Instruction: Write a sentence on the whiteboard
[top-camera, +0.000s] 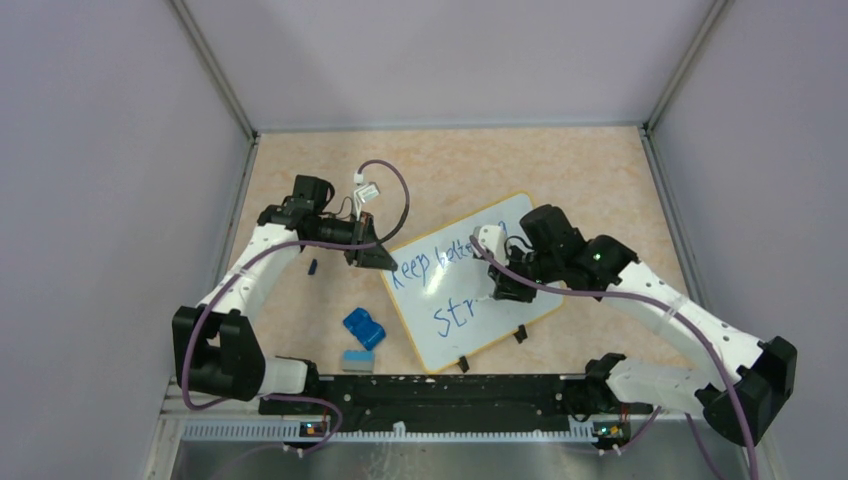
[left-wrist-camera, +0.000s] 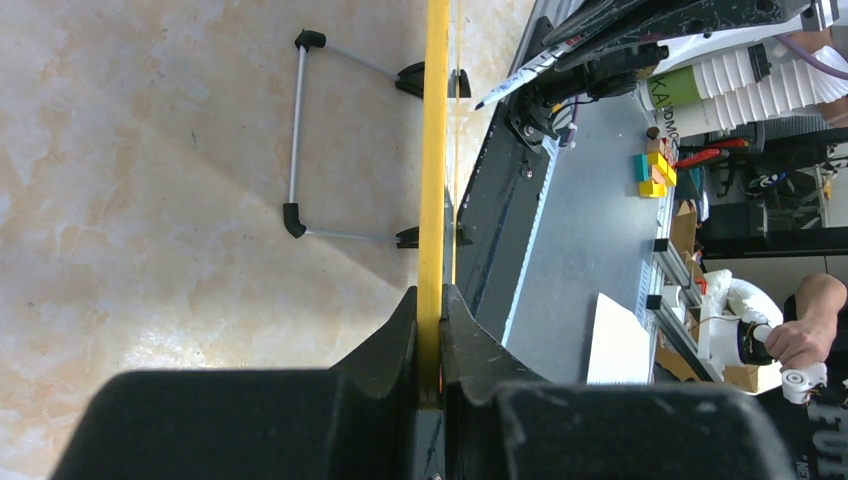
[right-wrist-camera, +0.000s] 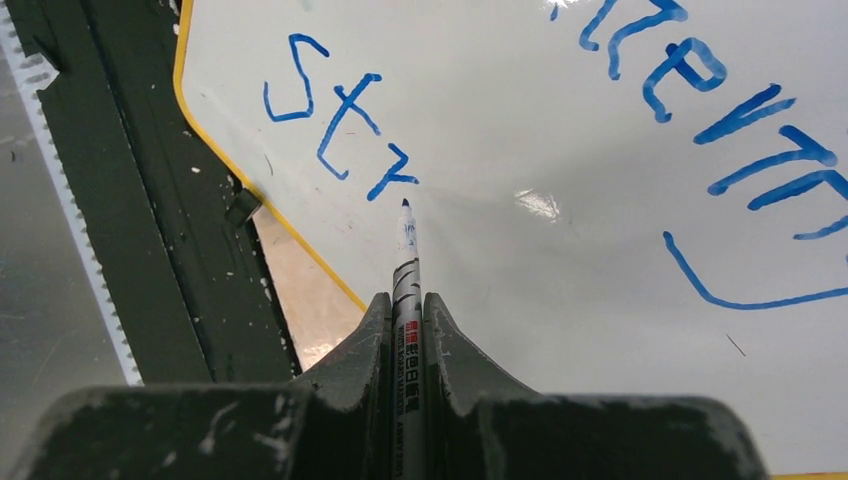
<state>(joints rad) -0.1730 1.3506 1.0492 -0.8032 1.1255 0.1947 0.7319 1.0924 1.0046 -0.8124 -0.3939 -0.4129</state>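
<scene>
Over whiteboard (top-camera: 415, 300), right end effector (right-wrist-camera: 405, 300) clamps marker (right-wrist-camera: 407, 250), tip beside sentence (right-wrist-camera: 335, 125); left end effector (left-wrist-camera: 430, 300) pinches rim (left-wrist-camera: 435, 150)

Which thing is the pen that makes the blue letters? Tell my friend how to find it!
Look for the big whiteboard with the yellow rim. The right gripper reaches over it, shut on the marker, whose dark tip points just past the blue letters "Str". It is the only thin striped stick, unlike the chunky blue block beside the board.

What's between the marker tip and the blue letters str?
Only a bare sliver of whiteboard separates marker from letters, per the right wrist view.
</scene>
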